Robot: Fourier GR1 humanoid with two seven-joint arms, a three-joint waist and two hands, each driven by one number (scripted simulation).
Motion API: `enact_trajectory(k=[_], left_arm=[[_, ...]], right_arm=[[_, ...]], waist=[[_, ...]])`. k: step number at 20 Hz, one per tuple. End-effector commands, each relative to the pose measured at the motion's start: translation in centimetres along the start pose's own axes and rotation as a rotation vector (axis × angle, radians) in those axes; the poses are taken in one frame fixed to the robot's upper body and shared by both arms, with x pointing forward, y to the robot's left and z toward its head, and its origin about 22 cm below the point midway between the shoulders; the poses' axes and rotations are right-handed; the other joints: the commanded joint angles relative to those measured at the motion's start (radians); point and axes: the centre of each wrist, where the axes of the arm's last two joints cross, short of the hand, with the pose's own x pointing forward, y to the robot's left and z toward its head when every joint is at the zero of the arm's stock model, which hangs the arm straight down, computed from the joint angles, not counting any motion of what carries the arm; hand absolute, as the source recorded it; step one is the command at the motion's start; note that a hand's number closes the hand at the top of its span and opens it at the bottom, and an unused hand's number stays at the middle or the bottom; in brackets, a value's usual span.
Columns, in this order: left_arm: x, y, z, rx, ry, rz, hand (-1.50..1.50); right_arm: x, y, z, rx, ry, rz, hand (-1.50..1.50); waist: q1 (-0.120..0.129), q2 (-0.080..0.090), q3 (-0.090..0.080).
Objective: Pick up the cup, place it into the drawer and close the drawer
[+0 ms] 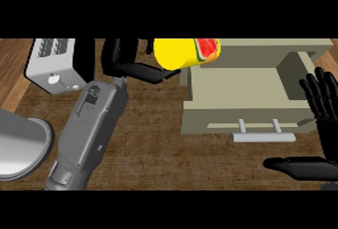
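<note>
A yellow cup (181,53) with a watermelon picture lies tilted on its side at the top middle, held up over the back left corner of the open beige drawer (224,120). My left hand (132,62) is curled against the cup's left side, thumb under it. The drawer's inside shows bare, and its grey handle (262,135) faces me. My right hand (322,116) rests open at the right edge, fingers up, beside the drawer's right wall.
A white toaster (56,65) stands at the top left. A grey metal pot (20,143) sits at the left edge. Wooden counter (158,152) spreads between the pot and the drawer.
</note>
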Motion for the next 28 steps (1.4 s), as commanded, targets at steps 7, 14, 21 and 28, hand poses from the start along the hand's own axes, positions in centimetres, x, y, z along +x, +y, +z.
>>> enact_trajectory(k=[7,14,21,28], left_arm=[[1.5,-6.9,-5.0,0.014,0.088,-0.042,1.50],[1.0,-8.4,-7.1,0.016,0.184,-0.062,1.50],[-2.6,-8.2,-4.3,0.011,0.231,-0.085,1.50],[-3.2,-9.0,-4.2,-0.010,0.327,-0.221,1.50]], right_arm=[[-0.3,-1.0,-0.5,0.024,0.004,0.000,-1.50],[-0.5,0.4,-0.5,0.022,-0.021,-0.010,-1.50],[1.0,-1.5,-1.7,0.033,-0.022,-0.012,-1.50],[0.3,-0.8,-0.5,0.036,-0.034,-0.016,-1.50]], waist=[[-0.020,0.005,0.000],[-0.034,0.009,0.000],[-0.047,0.012,0.000],[-0.065,0.013,0.001]])
